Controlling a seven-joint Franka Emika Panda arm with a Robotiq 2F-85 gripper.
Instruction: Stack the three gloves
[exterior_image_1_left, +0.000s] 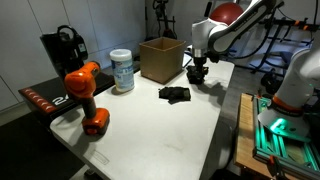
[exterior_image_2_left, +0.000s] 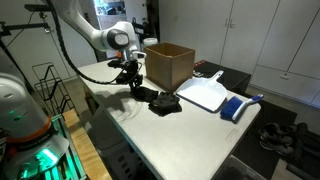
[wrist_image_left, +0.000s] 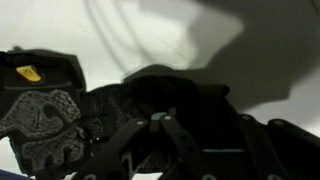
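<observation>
Black gloves (exterior_image_1_left: 175, 94) lie bunched together mid-table; in an exterior view (exterior_image_2_left: 165, 103) they sit in front of the cardboard box. My gripper (exterior_image_1_left: 197, 72) hangs just above the table next to that pile, also seen in an exterior view (exterior_image_2_left: 130, 76). In the wrist view my gripper (wrist_image_left: 200, 122) has its fingers around a crumpled black glove (wrist_image_left: 175, 88). A second glove (wrist_image_left: 40, 112), with a grey patterned palm and a yellow tag, lies flat to the left. I cannot tell how the gloves in the pile lie on each other.
A cardboard box (exterior_image_1_left: 160, 58) stands at the back, close to my gripper. A white wipes tub (exterior_image_1_left: 122, 70), an orange drill (exterior_image_1_left: 88, 92) and a black appliance (exterior_image_1_left: 62, 48) stand along one side. A white dustpan (exterior_image_2_left: 205, 93) and a blue item (exterior_image_2_left: 235, 107) lie beyond the gloves.
</observation>
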